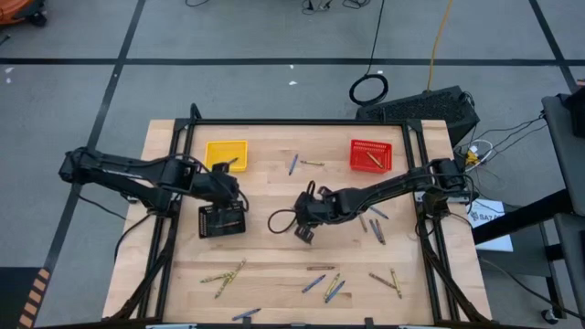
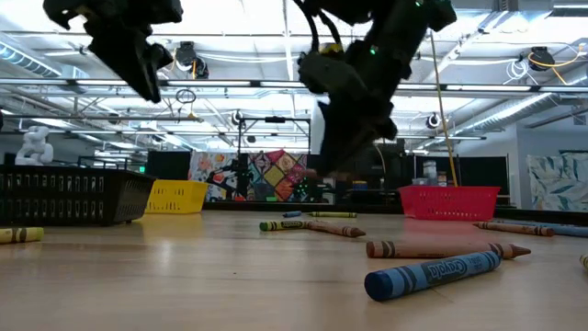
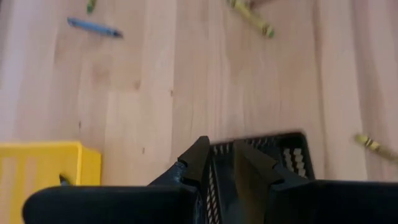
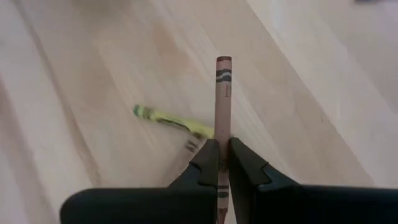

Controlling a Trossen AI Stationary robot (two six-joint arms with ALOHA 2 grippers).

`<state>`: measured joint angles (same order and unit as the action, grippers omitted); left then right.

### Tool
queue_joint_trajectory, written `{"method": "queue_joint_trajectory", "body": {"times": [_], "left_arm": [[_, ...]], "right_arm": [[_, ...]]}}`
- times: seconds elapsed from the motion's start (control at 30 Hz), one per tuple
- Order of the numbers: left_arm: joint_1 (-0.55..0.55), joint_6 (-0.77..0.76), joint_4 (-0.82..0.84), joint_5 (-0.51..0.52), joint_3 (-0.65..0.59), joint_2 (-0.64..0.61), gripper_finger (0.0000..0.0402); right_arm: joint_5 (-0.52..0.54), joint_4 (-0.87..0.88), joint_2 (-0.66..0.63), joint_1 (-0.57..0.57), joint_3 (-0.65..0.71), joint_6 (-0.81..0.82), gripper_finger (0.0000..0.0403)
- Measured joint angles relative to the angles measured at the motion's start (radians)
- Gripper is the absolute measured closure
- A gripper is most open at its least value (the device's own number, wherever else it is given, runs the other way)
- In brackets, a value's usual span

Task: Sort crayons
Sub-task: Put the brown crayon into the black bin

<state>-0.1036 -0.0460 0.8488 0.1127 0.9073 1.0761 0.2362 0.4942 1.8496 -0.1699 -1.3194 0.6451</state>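
High view: the right end effector (image 1: 304, 231) hangs over the middle of the bench (image 1: 274, 247); the left end effector (image 1: 239, 196) sits just above the black basket (image 1: 222, 219). The yellow basket (image 1: 226, 153) and the red basket (image 1: 370, 155) stand at the far side. Loose crayons (image 1: 324, 285) lie scattered, mostly along the near edge.
Low view: a blue crayon (image 2: 432, 272) and a brown one (image 2: 446, 248) lie flat on the wood nearest the camera; both arms are up off the surface.
Left wrist view: the left fingers (image 3: 196, 162) stand slightly apart over the black basket's rim, with nothing seen between them.
Right wrist view: the right fingers (image 4: 208, 163) are pressed together on a tan crayon (image 4: 222, 93), which sticks straight out ahead, clear of the bench; a yellow-green crayon (image 4: 171, 121) lies below.
Handling: light, stiff, thin; waxy and round, so likely to roll or twist. A pinch near mid-length looks steadiest.
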Motion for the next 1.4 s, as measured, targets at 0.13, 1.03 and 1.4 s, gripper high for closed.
{"method": "queue_joint_trajectory", "body": {"times": [0.13, 1.03, 1.4], "left_arm": [[-0.002, -0.001, -0.082, 0.000, 0.000, -0.013, 0.0333], [-0.002, -0.001, -0.161, 0.116, -0.018, -0.065, 0.0333], [-0.004, -0.028, -0.352, -0.042, -0.019, -0.195, 0.0333]], "right_arm": [[0.002, -0.008, -0.015, 0.000, -0.043, -0.067, 0.0403], [0.107, -0.088, -0.135, -0.022, -0.084, -0.213, 0.0403], [0.100, -0.368, -0.134, -0.020, -0.084, -0.422, 0.0403]]}}
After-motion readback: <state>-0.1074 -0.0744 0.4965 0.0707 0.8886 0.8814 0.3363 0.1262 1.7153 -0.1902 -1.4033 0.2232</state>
